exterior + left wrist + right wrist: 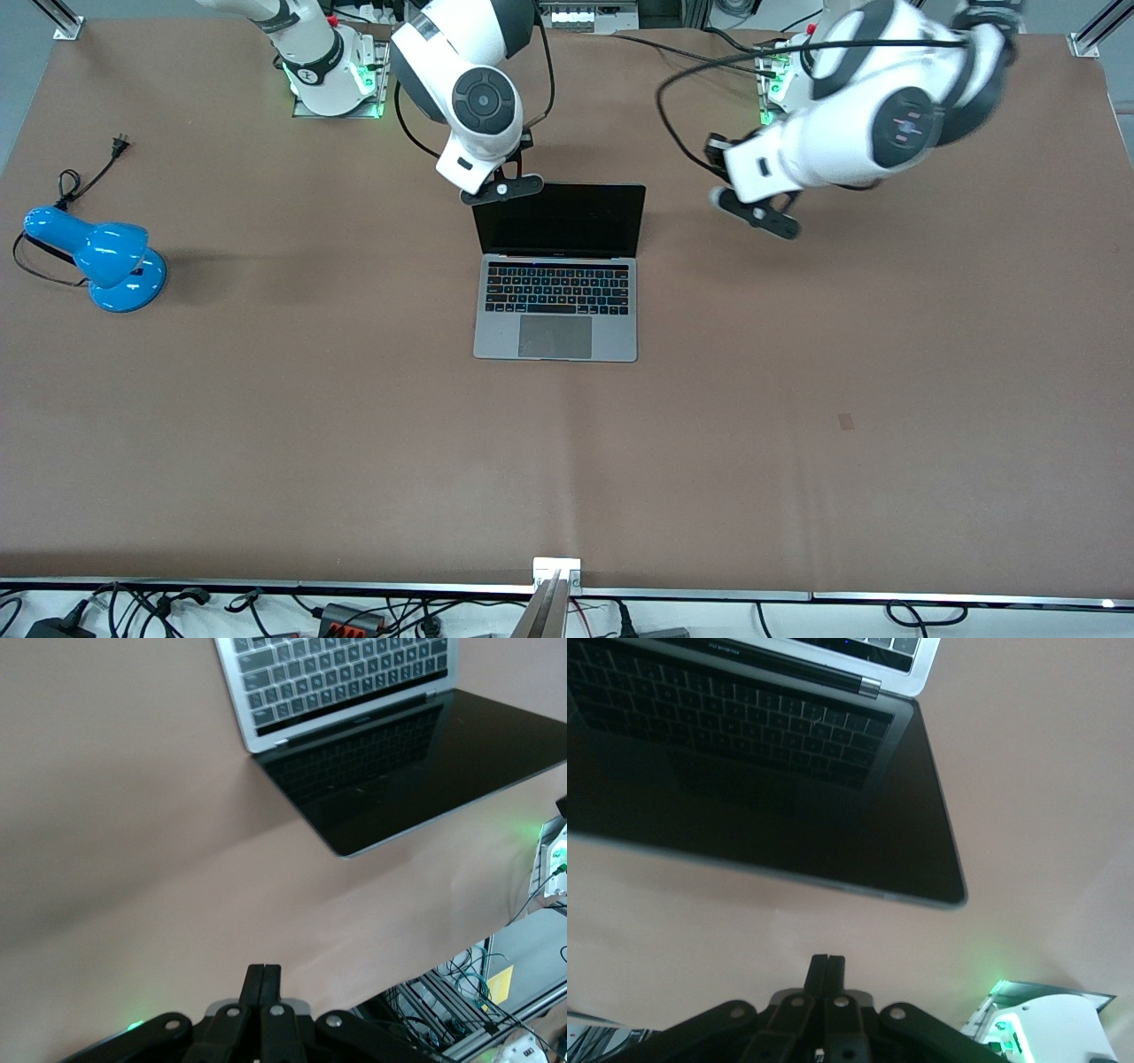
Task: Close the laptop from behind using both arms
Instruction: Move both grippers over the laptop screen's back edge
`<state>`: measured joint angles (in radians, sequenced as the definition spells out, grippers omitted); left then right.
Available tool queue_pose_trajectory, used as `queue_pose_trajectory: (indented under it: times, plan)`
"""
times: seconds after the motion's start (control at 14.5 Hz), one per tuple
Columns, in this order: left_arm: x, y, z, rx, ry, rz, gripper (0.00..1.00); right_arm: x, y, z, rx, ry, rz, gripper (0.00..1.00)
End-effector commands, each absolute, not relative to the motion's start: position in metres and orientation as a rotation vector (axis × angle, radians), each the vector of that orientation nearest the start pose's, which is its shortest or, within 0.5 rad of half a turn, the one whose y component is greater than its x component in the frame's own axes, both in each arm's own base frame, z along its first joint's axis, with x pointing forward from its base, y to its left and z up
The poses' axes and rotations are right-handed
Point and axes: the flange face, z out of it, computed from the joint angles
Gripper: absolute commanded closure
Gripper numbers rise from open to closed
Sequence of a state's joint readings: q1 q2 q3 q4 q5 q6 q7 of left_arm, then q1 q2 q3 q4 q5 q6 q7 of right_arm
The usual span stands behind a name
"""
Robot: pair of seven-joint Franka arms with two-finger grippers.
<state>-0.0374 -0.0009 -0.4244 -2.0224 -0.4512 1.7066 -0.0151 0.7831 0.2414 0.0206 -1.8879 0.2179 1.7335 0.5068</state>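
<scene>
The silver-grey laptop [556, 332] stands open in the middle of the table, black screen [558, 220] upright and facing the front camera. My right gripper [503, 188] is shut and empty, up at the screen's top corner toward the right arm's end. In the right wrist view its fingertips [827, 961] are pressed together, just clear of the screen's top edge [833, 886]. My left gripper [760, 215] hangs over bare table beside the laptop, toward the left arm's end, well apart from the lid. It is shut [264, 970] on nothing, with the laptop [354, 691] ahead of it.
A blue desk lamp [97, 257] lies at the right arm's end of the table, its black cord and plug [120, 143] trailing toward the bases. Both arm bases [337, 84] stand along the table edge farthest from the front camera. Cables hang past the nearest edge.
</scene>
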Motion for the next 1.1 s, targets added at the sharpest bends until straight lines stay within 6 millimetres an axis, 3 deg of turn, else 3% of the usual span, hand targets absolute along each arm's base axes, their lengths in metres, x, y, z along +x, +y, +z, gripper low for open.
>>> queue_pose_trajectory:
  times: [0.0, 0.21, 0.55, 0.76, 1.03]
  plan:
    - [0.409, -0.293, 0.408, -3.426, 0.521, 0.604, 0.99, 0.382, 0.424, 0.349, -3.108, -0.303, 0.680, 1.00]
    - [0.377, -0.331, 0.373, -3.485, 0.439, 0.471, 0.99, 0.394, 0.420, 0.346, -3.102, -0.273, 0.652, 1.00]
    - [0.354, -0.359, 0.368, -3.493, 0.392, 0.489, 0.99, 0.419, 0.418, 0.359, -3.084, -0.239, 0.584, 1.00]
    - [0.348, -0.370, 0.341, -3.523, 0.381, 0.344, 0.99, 0.434, 0.416, 0.361, -3.072, -0.211, 0.551, 1.00]
    - [0.359, -0.374, 0.331, -3.561, 0.410, 0.189, 0.99, 0.451, 0.414, 0.369, -3.060, -0.186, 0.516, 1.00]
